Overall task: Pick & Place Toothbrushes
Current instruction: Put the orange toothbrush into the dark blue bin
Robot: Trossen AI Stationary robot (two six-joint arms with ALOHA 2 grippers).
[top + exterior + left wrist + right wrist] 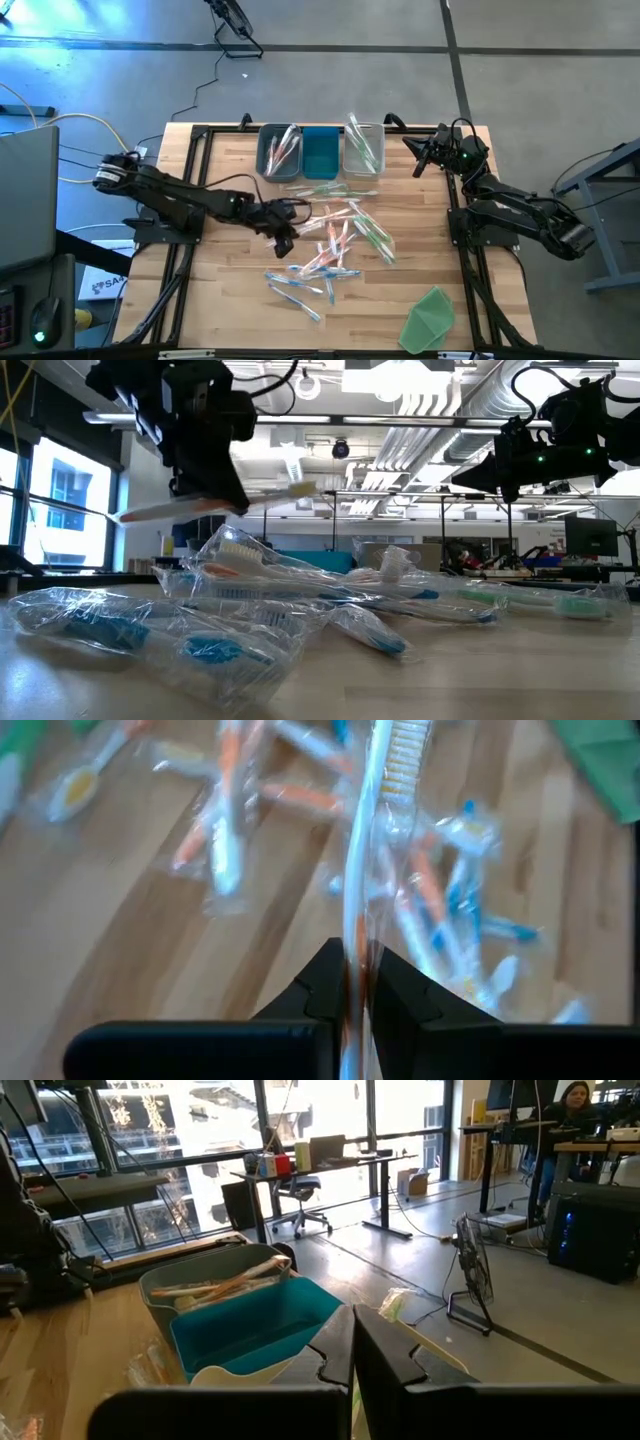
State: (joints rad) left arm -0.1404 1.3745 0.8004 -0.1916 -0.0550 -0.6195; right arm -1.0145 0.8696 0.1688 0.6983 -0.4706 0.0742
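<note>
The left claw (355,982) is pressed together on one slim orange-handled toothbrush in a clear crinkly wrapper (372,850), held above the wooden counter (220,300) near its middle, just left of the loose heap of wrapped pink, blue and green toothbrushes (335,245). The pinch sits nearer the bristle head, so a long stretch of handle sticks out past the fingers on the side away from the head. That is the main risk, as I judge it: the slick film could let the brush swivel or slide out during the carry to the back edge. There a grey plastic bin (279,152), a teal plastic bin (321,152) and a second grey bin (364,150) stand in a row, and a brush hanging crooked could catch a rim and fall outside. The low view suggests the wrapper hangs loose below, though it is hard to be sure; it might drag a neighbour from the heap.

The right claw (352,1342) is pressed together on nothing, parked by the back right corner close to the bins, where a wide swing could meet it.
</note>
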